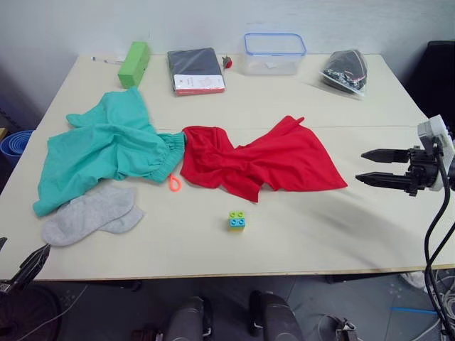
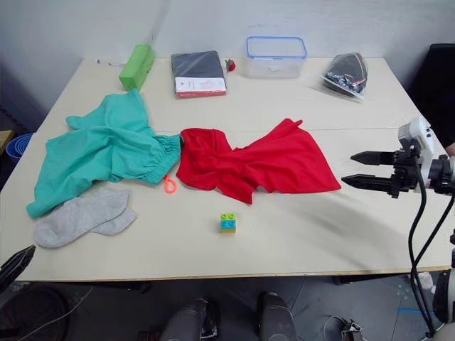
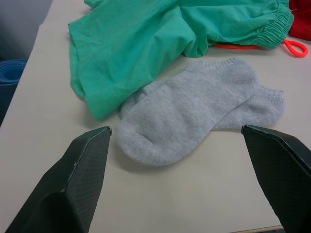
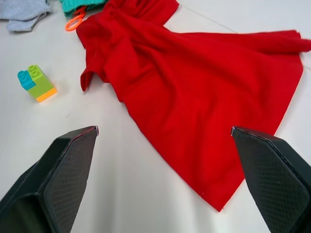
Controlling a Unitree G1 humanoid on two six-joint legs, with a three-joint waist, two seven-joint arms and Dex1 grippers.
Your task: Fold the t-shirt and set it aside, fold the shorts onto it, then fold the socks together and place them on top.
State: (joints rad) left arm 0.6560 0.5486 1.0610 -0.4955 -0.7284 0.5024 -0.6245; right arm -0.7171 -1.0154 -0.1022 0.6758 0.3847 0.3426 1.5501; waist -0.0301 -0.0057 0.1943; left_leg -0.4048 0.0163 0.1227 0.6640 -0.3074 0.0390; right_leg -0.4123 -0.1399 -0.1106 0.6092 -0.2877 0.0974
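The red t-shirt [image 1: 263, 160] lies crumpled in the middle of the table. Left of it, touching it, spreads the teal-green shorts [image 1: 106, 145], with an orange drawstring loop [image 1: 174, 183] poking out at the waistband. The grey socks [image 1: 92, 213] lie overlapped in front of the shorts, near the table's front left. My right gripper [image 1: 370, 166] hovers open just right of the t-shirt's corner, fingers pointing at it. My left gripper [image 3: 177, 141] stands open by the table's front left corner, facing the socks [image 3: 194, 109].
A small toy brick [image 1: 237, 220] sits in front of the t-shirt. Along the back edge stand a green box [image 1: 134, 64], a dark packaged item [image 1: 195, 71], a clear lidded container [image 1: 274, 53] and a plastic bag [image 1: 345, 69]. A blue bin [image 1: 14, 145] stands off the table's left.
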